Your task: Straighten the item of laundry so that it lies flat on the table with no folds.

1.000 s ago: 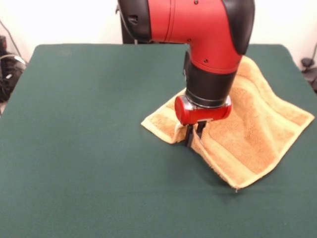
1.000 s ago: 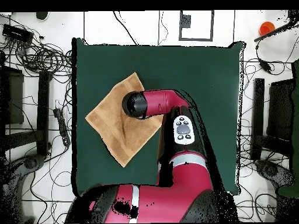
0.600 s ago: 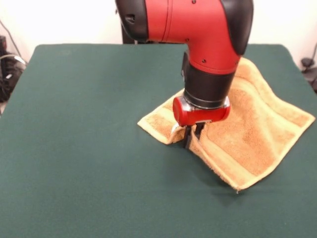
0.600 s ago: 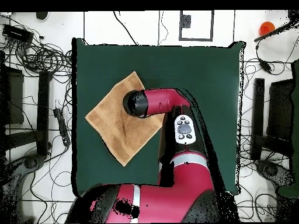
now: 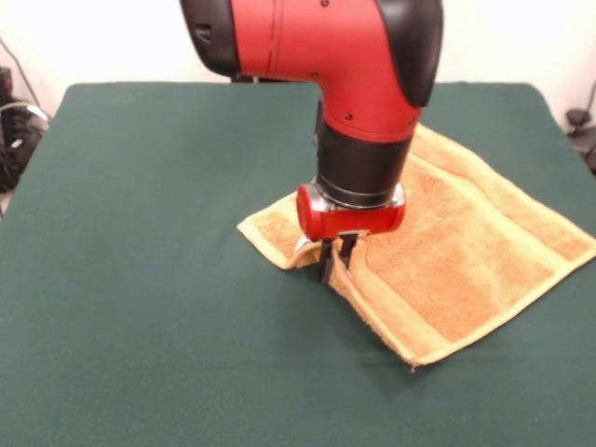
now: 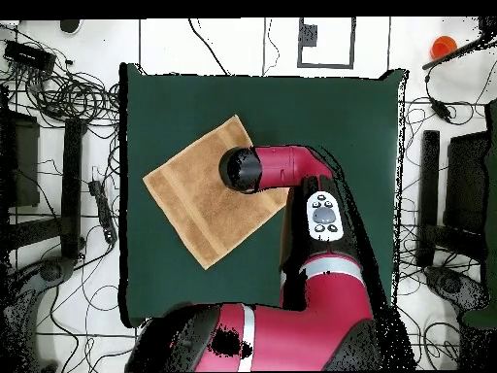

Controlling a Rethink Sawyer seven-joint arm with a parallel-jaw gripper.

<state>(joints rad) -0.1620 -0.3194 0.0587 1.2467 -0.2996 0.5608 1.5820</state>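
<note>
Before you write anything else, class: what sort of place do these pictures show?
Probably a robotics lab. A red robot arm works a golden-orange towel on a table covered in dark green cloth, its end effector shut on the towel's edge. Overhead, tangled cables cover the surrounding floor.

tool (image 5: 335, 264) shifted left in front view, dragging towel (image 5: 466, 270) corner along, towel lying flatter
</note>
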